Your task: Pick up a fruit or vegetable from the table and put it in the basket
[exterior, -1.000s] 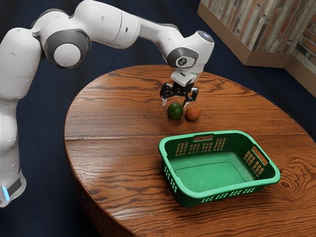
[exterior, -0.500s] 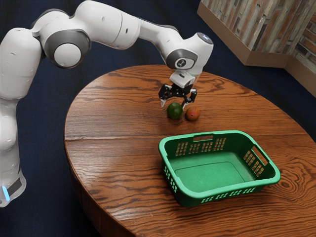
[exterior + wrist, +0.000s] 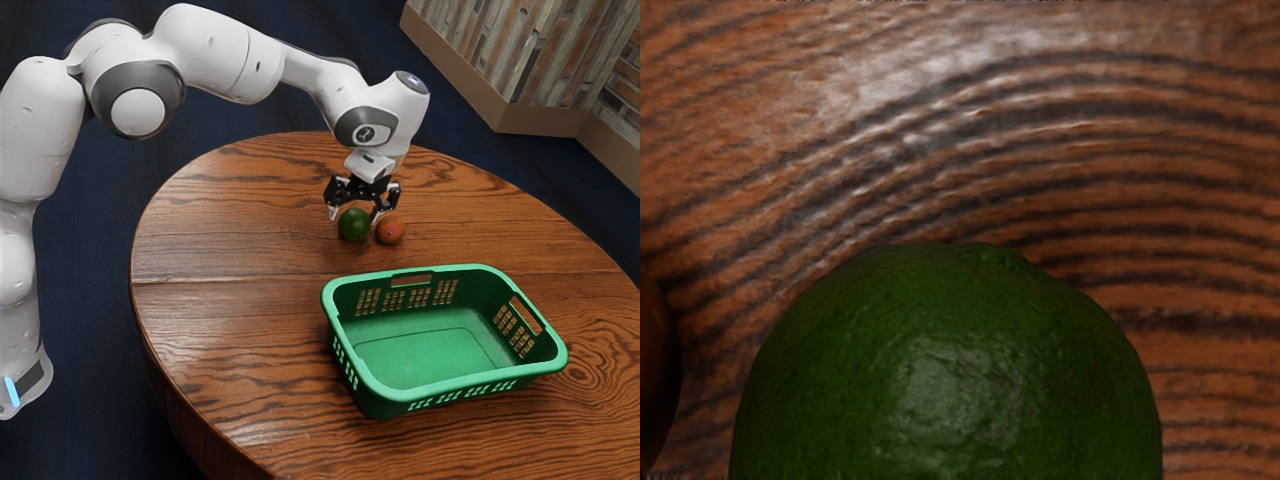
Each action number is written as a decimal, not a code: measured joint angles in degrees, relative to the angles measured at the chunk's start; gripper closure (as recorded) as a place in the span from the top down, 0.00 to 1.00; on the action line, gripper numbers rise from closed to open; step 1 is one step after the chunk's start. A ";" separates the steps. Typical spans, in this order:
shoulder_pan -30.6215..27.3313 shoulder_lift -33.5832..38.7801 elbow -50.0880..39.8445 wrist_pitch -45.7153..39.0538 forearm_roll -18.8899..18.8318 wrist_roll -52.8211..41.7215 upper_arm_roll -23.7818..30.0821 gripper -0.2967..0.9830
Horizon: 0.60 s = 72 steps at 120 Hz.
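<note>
Beyond the far rim of the green plastic basket with slotted walls [image 3: 460, 386], on the side of its corner nearest to the arm, one round dark green fruit [image 3: 353, 226] rests on the round brown wooden table [image 3: 230, 300]. It is outside the basket. Just beside it, also beyond the same rim, there is a round orange-red fruit [image 3: 390, 231], a little smaller in look. The black two-finger end effector [image 3: 355, 216] of the white jointed arm [image 3: 215, 50] is low over this place, farther from the basket than its rim, and pointing down. Its fingers are spread, one at each side of the green fruit, and one of them comes near to the orange-red fruit. Whether they touch the green skin, I cannot tell. In the wrist view, the green fruit is close under the end effector.
</note>
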<state>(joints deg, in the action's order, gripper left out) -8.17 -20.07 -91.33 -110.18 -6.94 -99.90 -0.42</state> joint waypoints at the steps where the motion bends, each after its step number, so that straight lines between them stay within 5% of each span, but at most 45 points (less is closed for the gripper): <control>1: 0.00 0.00 0.00 -0.03 0.01 0.01 0.00 0.76; 51: 0.04 0.01 -0.13 -2.31 0.91 1.39 -0.20 0.41; 72: -0.01 0.08 -1.03 -3.96 1.68 2.11 -0.61 0.45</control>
<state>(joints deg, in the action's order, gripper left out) -8.18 -20.00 -92.37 -114.14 -5.25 -97.80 -1.03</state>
